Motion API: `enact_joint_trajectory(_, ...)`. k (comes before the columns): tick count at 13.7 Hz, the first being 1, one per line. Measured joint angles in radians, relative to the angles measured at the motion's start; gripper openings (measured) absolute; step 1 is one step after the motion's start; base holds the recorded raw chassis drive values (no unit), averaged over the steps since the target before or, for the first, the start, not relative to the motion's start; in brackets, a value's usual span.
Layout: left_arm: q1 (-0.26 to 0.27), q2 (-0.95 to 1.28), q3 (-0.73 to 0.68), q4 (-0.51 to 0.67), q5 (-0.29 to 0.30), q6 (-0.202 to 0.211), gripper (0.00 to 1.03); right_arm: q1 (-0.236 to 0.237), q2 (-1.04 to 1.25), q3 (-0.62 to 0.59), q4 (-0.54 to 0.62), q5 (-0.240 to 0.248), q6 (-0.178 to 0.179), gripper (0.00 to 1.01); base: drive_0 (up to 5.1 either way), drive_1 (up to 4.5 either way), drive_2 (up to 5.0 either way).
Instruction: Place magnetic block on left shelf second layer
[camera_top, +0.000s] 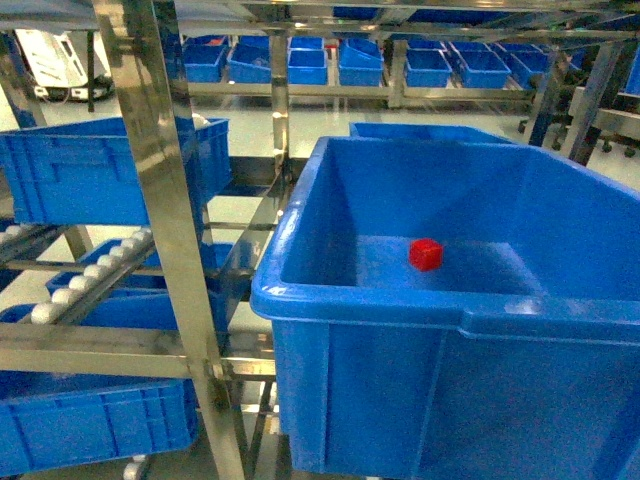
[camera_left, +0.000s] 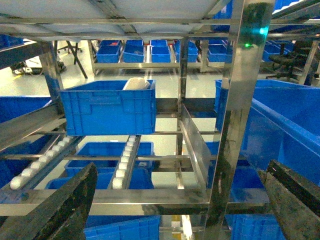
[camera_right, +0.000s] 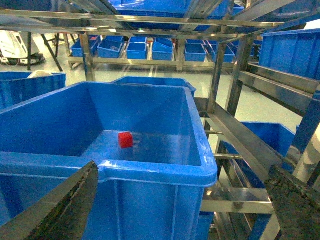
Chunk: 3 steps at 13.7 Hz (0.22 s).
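The magnetic block (camera_top: 425, 254) is seen lying on the floor of the large blue crate (camera_top: 350, 300). Both hands, left hand (camera_left: 175, 205) and right hand (camera_right: 180, 205), are spread apart, nothing held.

Red magnetic block (camera_top: 425, 254) (perhaps tilted) on crate (camera_top: 300, 240) floor

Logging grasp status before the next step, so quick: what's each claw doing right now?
Left claw: open, holding nothing.
Right claw: open, holding nothing; the magnetic block lies in the large blue crate.
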Motion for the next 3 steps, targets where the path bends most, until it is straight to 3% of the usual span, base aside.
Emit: enact_joint_trajectory(3, 0.000, 0.000, 0.000, 0.000, 0.000, 0.000, 0.98, 0.000, 0.000, 0.000, 0.000, 0.000, 0.000, 0.98, 0.0, 0.00, 0.0)
